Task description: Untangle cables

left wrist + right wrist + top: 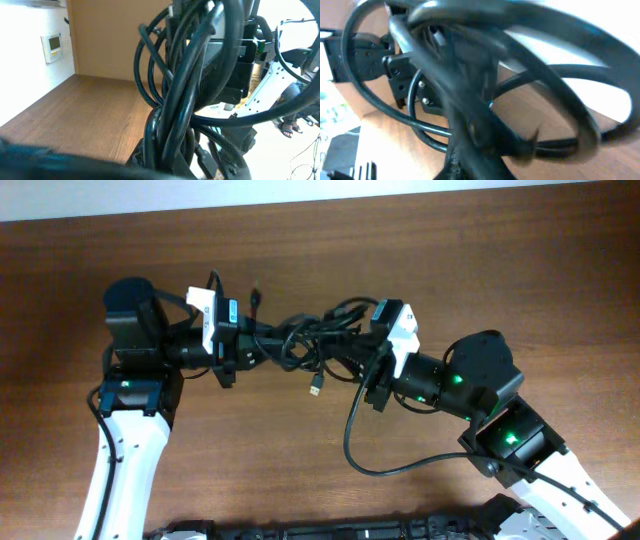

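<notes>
The cables [300, 340] are a tangled black bundle held in the air between my two grippers over the wooden table. A metal-tipped plug [316, 388] hangs below the bundle and another plug end [256, 297] sticks up at the back. My left gripper [252, 345] is shut on the bundle's left end; in the left wrist view the cords [175, 105] rise straight out of the jaws [165, 160]. My right gripper [352, 348] is shut on the right end; in the right wrist view blurred loops [485, 95] fill the frame above the jaws [470, 150].
The brown wooden table [320, 240] lies under everything. The right arm's own thicker wire [390, 465] loops over the table in front. A dark strip [330, 530] runs along the front edge.
</notes>
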Tool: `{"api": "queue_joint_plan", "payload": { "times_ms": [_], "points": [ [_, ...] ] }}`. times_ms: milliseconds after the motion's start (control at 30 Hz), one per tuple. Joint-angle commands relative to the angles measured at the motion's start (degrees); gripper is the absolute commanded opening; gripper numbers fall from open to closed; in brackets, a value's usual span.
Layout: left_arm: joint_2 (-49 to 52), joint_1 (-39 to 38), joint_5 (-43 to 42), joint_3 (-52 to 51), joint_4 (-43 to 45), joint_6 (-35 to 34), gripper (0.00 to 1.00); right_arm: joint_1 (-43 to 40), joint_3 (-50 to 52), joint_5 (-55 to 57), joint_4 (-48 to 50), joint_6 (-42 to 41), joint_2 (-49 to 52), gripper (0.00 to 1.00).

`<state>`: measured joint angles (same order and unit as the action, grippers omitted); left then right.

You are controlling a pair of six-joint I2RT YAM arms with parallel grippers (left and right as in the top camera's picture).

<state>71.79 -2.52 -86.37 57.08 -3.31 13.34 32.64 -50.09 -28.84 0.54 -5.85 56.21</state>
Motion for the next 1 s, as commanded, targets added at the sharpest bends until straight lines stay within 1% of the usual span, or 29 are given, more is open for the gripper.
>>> {"api": "queue_joint_plan", "payload": {
  "times_ms": [0,100,133,233,267,333,400,467,533,567,600,633,667,700,733,767,833,967],
  "points": [
    [-0.33,-0.96,0.44,0.79,0.26,0.44,0.00,0.35,-0.94,-3.54,-0.26,0.42,0.96,0.04],
    [-0.33,-0.96,4.00,0.79,0.33,-0.37,0.00,0.35,-0.94,-3.54,-3.89,0.42,0.96,0.04],
    [-0.33,-0.96,5.51,0.79,0.94,-2.08,0.00,0.35,-0.94,-3.54,-5.25,0.42,0.96,0.04],
    [-0.33,-0.96,8.46,0.79,10.49,-10.97,0.00,0.35,-0.94,-3.54,-10.97,0.42,0.96,0.04],
    [-0.33,-0.96,10.91,0.79,12.41,-13.60,0.00,0.35,-0.94,-3.54,-12.81,0.42,0.96,0.04],
    [-0.33,-0.96,15.82,0.79,13.42,-17.05,0.00,0.35,-0.94,-3.54,-15.87,0.42,1.03,0.04],
    [-0.33,-0.96,18.80,0.79,16.15,-21.14,0.00,0.35,-0.92,-3.52,-19.04,0.42,2.10,0.04],
    [-0.33,-0.85,18.95,0.79,19.10,-21.70,0.00,0.33,-0.92,-3.50,-21.42,0.42,2.84,0.04],
    [-0.33,1.51,19.74,0.79,19.47,-23.08,0.00,0.33,-0.92,-2.73,-22.29,0.42,2.82,0.04],
    [-0.35,2.36,19.37,0.79,19.08,-23.19,0.00,0.33,-0.92,-0.57,-22.29,0.42,2.78,0.09],
    [-0.33,3.37,17.66,0.79,19.08,-23.17,0.00,0.33,-0.94,1.99,-22.21,0.39,2.78,0.36],
    [-0.33,4.35,16.22,0.79,18.91,-23.17,0.00,0.28,-0.94,4.24,-22.16,0.39,2.69,0.42],
    [-0.33,4.90,14.99,0.76,18.86,-23.15,0.00,0.28,-0.94,5.62,-21.75,0.37,2.49,0.44],
    [-0.33,5.05,14.10,0.76,18.56,-23.15,0.00,0.28,-0.94,5.55,-18.36,0.39,2.01,0.49],
    [-0.33,5.05,14.14,0.76,17.49,-22.93,0.00,0.28,-0.96,5.55,-16.44,0.39,1.70,0.59],
    [-0.33,5.05,14.14,0.76,16.63,-22.73,0.00,0.28,-0.94,5.55,-13.94,0.39,1.11,0.67],
    [-0.33,5.05,14.12,0.76,15.74,-22.73,0.00,0.28,-0.96,5.55,-8.94,0.42,-0.72,0.69],
    [-0.33,5.03,13.99,0.76,14.51,-22.73,0.00,0.28,-0.94,5.55,-3.39,0.44,-2.29,0.69]
  ]
}}
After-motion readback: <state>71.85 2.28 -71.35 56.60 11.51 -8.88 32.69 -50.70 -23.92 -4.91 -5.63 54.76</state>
